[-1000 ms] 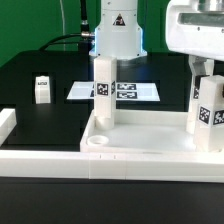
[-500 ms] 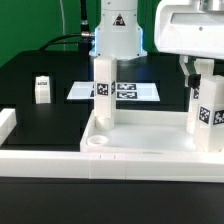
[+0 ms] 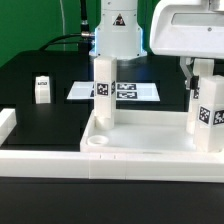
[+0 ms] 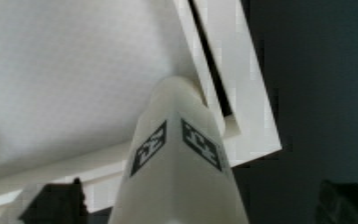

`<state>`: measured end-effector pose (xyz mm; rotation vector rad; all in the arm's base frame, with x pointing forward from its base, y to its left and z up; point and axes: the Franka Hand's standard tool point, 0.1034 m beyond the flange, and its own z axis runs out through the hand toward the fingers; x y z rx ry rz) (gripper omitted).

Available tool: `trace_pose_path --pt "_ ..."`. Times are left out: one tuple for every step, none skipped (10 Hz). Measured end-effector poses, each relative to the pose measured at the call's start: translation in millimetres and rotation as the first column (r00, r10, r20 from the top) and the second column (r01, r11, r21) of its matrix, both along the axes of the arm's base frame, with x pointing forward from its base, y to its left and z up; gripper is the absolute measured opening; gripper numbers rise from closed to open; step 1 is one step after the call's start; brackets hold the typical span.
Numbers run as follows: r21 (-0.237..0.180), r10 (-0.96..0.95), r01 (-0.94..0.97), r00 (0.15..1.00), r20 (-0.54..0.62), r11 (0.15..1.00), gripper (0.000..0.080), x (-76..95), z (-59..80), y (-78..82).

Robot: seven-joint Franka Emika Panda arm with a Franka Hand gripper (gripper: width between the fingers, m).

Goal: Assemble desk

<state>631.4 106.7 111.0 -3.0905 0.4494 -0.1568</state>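
Observation:
The white desk tabletop (image 3: 140, 158) lies at the front with its raised rim up. Three white square-post legs with tags stand upright on it: one at its left (image 3: 103, 92), two at its right (image 3: 208, 108). My gripper (image 3: 203, 70) hangs over the top of one right leg, open, its fingers apart from the post. In the wrist view that leg (image 4: 179, 165) rises between my two dark fingers (image 4: 60, 203), with a gap on each side, and the tabletop (image 4: 69, 80) lies below it. A fourth leg (image 3: 42, 89) stands loose on the black table at the exterior view's left.
The marker board (image 3: 140, 91) lies flat behind the left leg. A low white border rail (image 3: 6, 122) runs along the table's front left. The arm's white base (image 3: 118, 35) stands at the back centre.
The jaws have widened off one right leg, which stays standing on the tabletop. The gripper body has turned almost on the spot.

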Motion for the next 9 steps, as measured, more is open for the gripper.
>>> trace_pose_path --pt "-0.009 0.085 -0.085 0.996 0.0 0.996 0.0649 0.1 0.0 -0.4" --pt "-0.016 0.149 -0.149 0.989 -0.001 0.989 0.0649 0.2 0.0 -1.1" --pt "-0.021 0.195 -0.195 0.981 -0.002 0.981 0.0649 0.3 0.0 -1.7" --pt "-0.03 0.271 -0.271 0.963 -0.004 0.962 0.0649 0.4 0.1 -2.3" --pt "-0.035 0.322 -0.322 0.947 -0.006 0.946 0.0649 0.5 0.1 -3.0" --pt "-0.041 0.362 -0.362 0.932 -0.008 0.931 0.0649 0.7 0.1 -4.0" --pt "-0.054 0.436 -0.436 0.9 -0.014 0.898 0.0649 1.0 0.2 -6.2" --pt "-0.062 0.495 -0.495 0.869 -0.019 0.867 0.0649 1.3 0.2 -8.1" --pt "-0.069 0.559 -0.56 0.829 -0.025 0.826 0.0649 1.7 0.2 -10.8"
